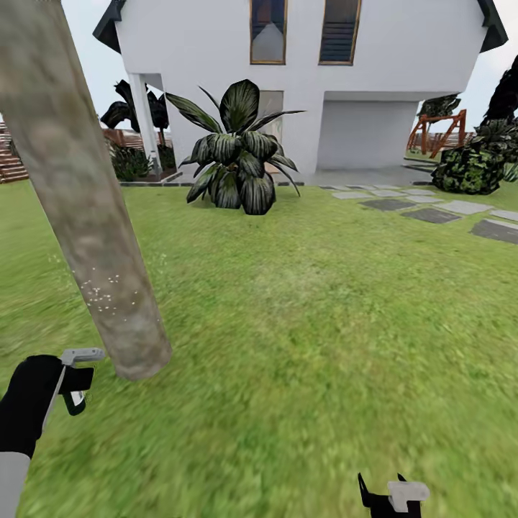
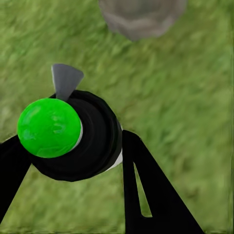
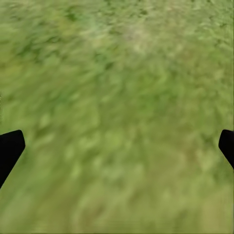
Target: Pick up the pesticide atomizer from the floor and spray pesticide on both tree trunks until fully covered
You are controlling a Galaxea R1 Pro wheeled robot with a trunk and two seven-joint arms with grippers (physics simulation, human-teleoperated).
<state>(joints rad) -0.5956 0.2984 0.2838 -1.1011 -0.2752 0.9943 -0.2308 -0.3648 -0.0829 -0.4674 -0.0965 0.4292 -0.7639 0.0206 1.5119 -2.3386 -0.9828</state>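
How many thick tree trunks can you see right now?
1. The tree trunk stands on the lawn at the head view's left, beside the left claw; white pesticide specks dot its lower part. Others may be out of frame.

Grass lawn (image 1: 302,324) under tree trunk (image 1: 79,194)

Head view: bright, even daylight with no clear light source. The sky (image 1: 86,29) at the upper left is pale and washed out. Cast shadows are barely seen on the lawn (image 1: 309,302); the trunk (image 1: 79,194) shows soft, mottled shading. No glare. Grass texture is smeared toward the lower frame. Both wrist views: grass soft and blurred throughout; the green ball (image 2: 48,127) is flatly lit, and its outline is sharp.
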